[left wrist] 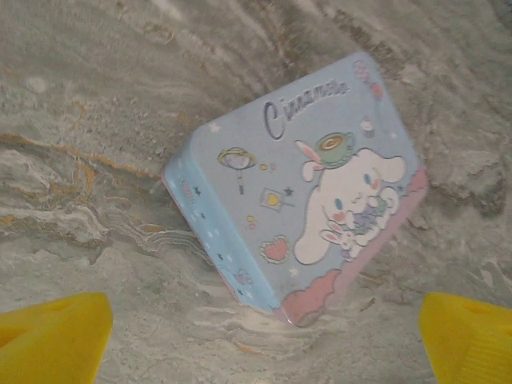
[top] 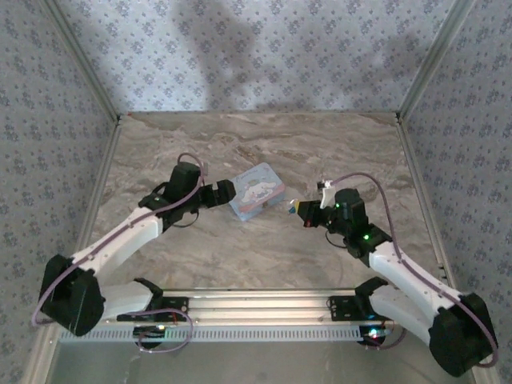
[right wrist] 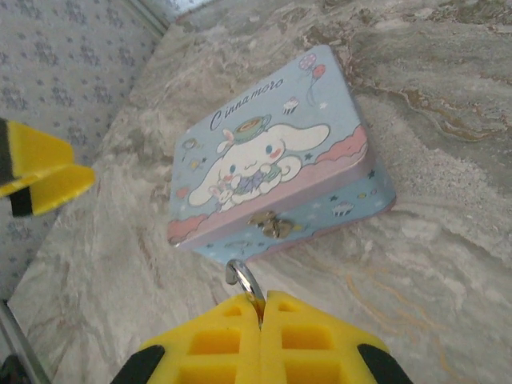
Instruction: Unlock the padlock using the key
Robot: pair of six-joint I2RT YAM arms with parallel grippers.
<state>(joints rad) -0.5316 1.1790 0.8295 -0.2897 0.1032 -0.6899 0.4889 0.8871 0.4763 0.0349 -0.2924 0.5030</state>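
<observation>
Top external view: my left gripper (top: 225, 193) sits just left of the tin box (top: 258, 190) at frame centre. My right gripper (top: 298, 210) sits just to its right, and both are well above the counter (top: 240, 264). I judge the left is placed to steady the box while the right works at its front. The padlock is too small for me to place here.

Left wrist view: my yellow fingers (left wrist: 52, 340) stand at the two lower corners, spread wide with nothing between them. The box lies mid-frame, apart from them, turned at an angle.

Right wrist view: my right gripper is pressed closed at the bottom edge, pinching a small silvery ring (right wrist: 244, 280). The ring points toward the bronze clasp (right wrist: 272, 226) on the box's front wall. I cannot tell whether that ring belongs to the key or to the padlock, because the rest is buried between my fingers.
</observation>
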